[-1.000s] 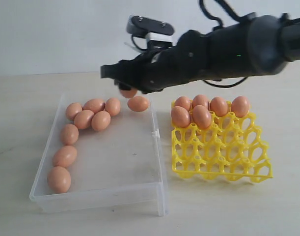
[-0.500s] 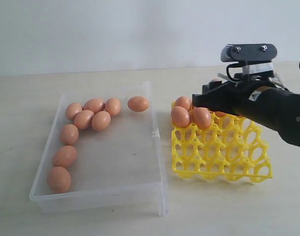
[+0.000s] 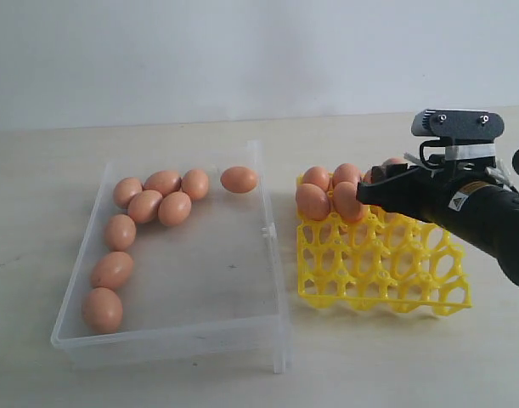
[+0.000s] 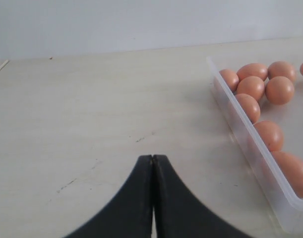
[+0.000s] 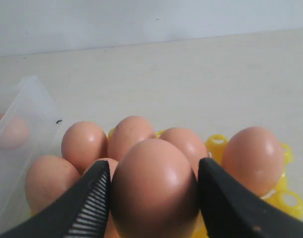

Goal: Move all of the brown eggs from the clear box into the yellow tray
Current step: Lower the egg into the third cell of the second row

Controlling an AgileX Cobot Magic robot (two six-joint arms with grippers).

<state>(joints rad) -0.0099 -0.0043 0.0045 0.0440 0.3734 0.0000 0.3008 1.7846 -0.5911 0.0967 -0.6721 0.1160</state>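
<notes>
- The clear box (image 3: 170,344) sits on the left of the pale table (image 3: 55,161), with nine brown eggs (image 3: 145,206) along its far and left walls.
- The yellow tray (image 3: 386,272) stands just beside it, with eggs in its far cups.
- The right gripper (image 3: 371,187) hovers over those far cups.

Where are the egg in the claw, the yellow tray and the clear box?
held egg (image 5: 153,191), right wrist view, middle of its shell.
yellow tray (image 3: 386,272), exterior view, empty front lattice.
clear box (image 3: 170,344), exterior view, front wall.

eggs (image 3: 145,206) orange-brown; tray (image 3: 382,302) bright yellow lattice; box (image 3: 174,340) clear, colourless; tabletop (image 3: 395,365) pale beige; jaws black
</notes>
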